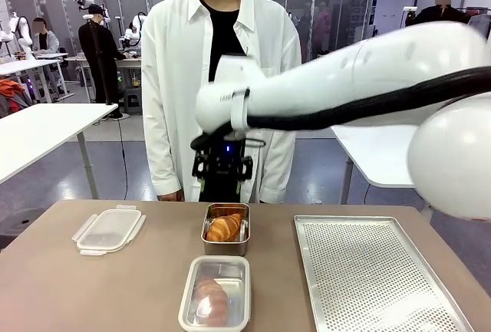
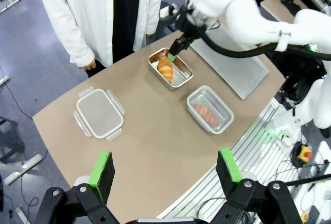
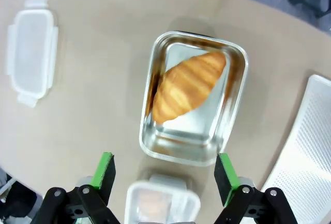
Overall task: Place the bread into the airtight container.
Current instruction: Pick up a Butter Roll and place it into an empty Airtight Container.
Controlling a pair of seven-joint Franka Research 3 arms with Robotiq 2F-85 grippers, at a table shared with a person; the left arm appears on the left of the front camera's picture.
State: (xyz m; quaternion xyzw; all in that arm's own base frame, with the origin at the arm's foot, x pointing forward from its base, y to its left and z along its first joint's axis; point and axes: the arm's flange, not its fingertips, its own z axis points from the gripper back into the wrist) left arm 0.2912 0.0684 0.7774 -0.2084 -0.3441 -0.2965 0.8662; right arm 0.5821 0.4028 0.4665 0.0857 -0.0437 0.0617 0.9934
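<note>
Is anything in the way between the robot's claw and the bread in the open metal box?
Nothing visible. The open right gripper hangs above the golden croissant in the lidless steel container, with only air between them.

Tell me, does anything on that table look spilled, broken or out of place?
Nothing stands out. A golden croissant lies inside the open steel container, an open clear plastic container holds another bread, a loose clear plastic lid lies flat beside them, and the perforated metal tray sits square.
</note>
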